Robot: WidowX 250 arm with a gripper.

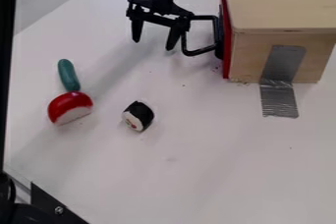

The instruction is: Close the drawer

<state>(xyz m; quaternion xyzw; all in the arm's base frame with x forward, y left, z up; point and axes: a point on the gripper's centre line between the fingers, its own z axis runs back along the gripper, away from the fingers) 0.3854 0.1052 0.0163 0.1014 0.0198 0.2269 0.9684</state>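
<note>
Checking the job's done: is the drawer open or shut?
Shut, it appears: the red front sits against the wooden box, no gap visible.

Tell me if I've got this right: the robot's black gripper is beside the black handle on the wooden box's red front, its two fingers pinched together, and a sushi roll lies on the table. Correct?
Not quite: in the camera view, the gripper's two fingers are spread apart. It is beside the black handle, and the sushi roll does lie on the table.

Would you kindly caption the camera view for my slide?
Jaws apart, the gripper hangs beside the black handle of the red-fronted drawer.
</note>
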